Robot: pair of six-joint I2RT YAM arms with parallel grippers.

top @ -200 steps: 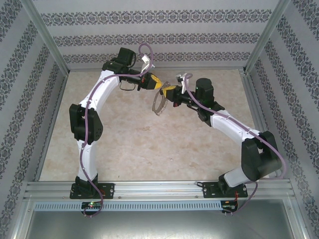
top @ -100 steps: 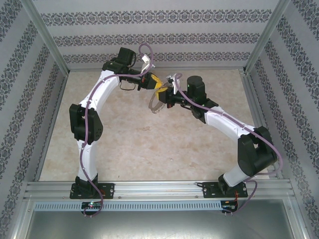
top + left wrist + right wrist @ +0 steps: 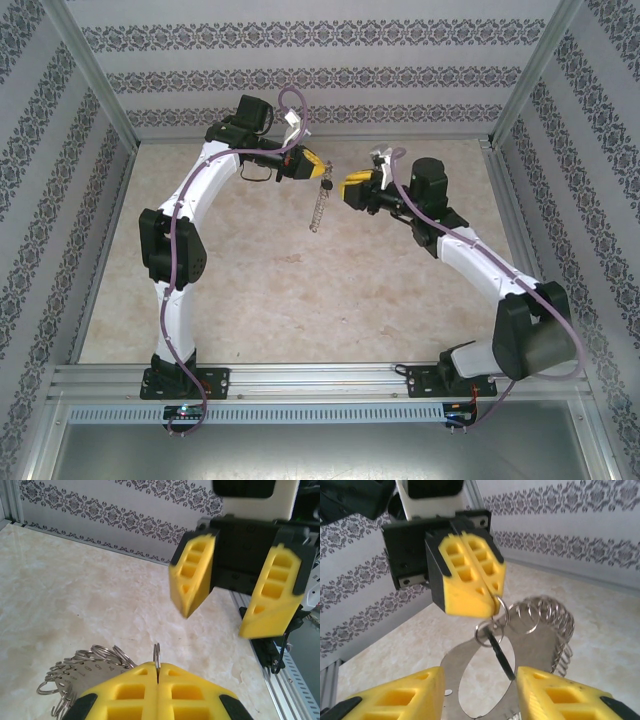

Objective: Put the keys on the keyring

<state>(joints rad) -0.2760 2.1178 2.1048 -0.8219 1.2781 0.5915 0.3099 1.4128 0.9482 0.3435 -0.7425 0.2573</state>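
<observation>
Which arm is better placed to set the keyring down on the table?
Left. The left gripper is shut on a small loop of the keyring, which hangs under it. The right gripper is open and apart from it, holding nothing.

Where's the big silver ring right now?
In the top view the keyring dangles from the shut left gripper, over the far table, beside the open right gripper.

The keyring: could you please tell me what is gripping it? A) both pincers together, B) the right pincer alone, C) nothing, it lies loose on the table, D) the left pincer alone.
D: the left pincer is shut on one small loop of the keyring, which hangs below it, while the right pincer stands open and apart from it.
</observation>
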